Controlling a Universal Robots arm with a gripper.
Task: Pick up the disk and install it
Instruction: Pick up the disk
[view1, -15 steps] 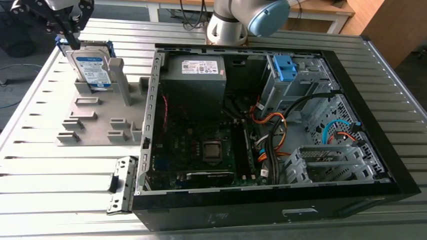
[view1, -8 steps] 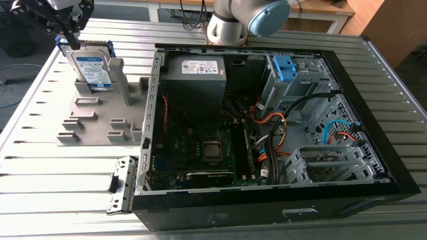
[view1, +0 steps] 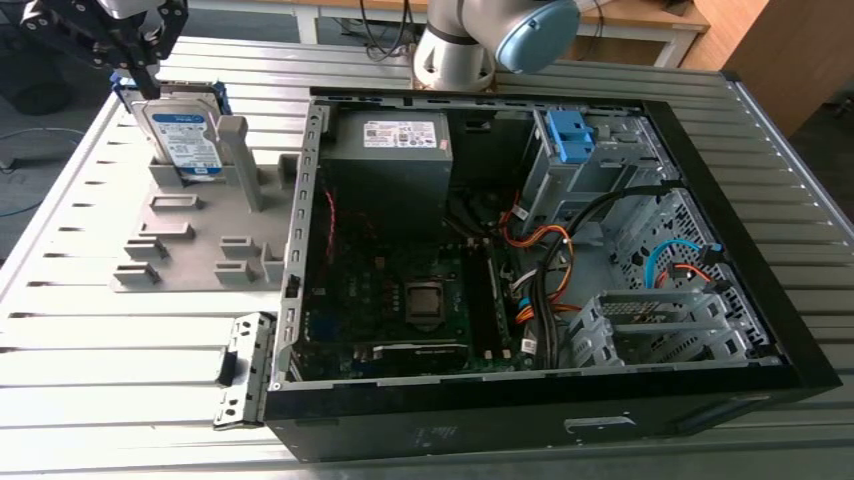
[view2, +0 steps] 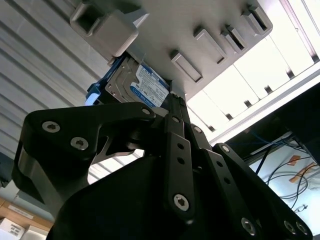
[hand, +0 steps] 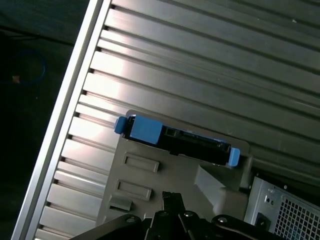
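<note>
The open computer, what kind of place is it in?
Probably a robot lab: the computer case lies open on a ribbed metal table, a robot arm stands by it, and the disk sits in a grey holder.

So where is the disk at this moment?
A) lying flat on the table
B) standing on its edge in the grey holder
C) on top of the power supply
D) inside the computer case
B: in the exterior view the disk stands upright in the grey holder, outside the case.
</note>
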